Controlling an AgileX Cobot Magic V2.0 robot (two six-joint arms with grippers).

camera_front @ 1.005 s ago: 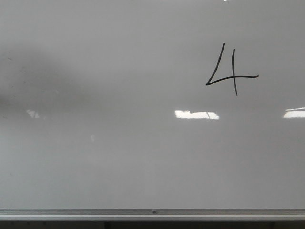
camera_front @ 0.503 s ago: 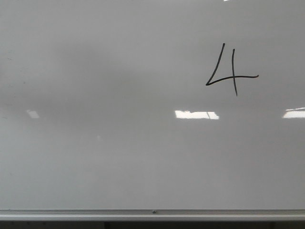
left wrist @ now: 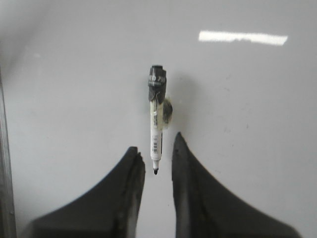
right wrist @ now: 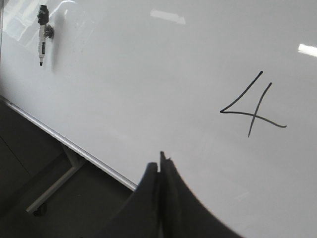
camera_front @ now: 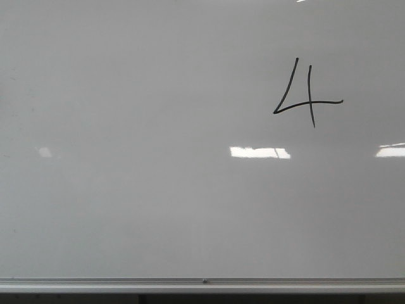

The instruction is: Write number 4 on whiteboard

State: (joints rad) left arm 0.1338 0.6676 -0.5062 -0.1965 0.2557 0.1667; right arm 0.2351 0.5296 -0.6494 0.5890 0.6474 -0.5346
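The number 4 point(camera_front: 308, 95) is drawn in thin black lines on the upper right of the whiteboard point(camera_front: 158, 209). It also shows in the right wrist view point(right wrist: 253, 106). A marker point(left wrist: 156, 116) hangs on the board by a small holder, tip down; it also shows in the right wrist view point(right wrist: 42, 42). My left gripper point(left wrist: 157, 156) is open and empty, its fingers on either side of the marker's tip and apart from it. My right gripper point(right wrist: 161, 163) is shut and empty, back from the board below the 4. Neither gripper shows in the front view.
A silver rail point(camera_front: 202, 282) runs along the board's bottom edge. In the right wrist view the board's metal stand leg point(right wrist: 54, 183) and dark floor lie below the rail. Bright light reflections point(camera_front: 259, 152) sit on the board.
A dark shadow on the left half of the board has faded away. The 4 is unchanged.
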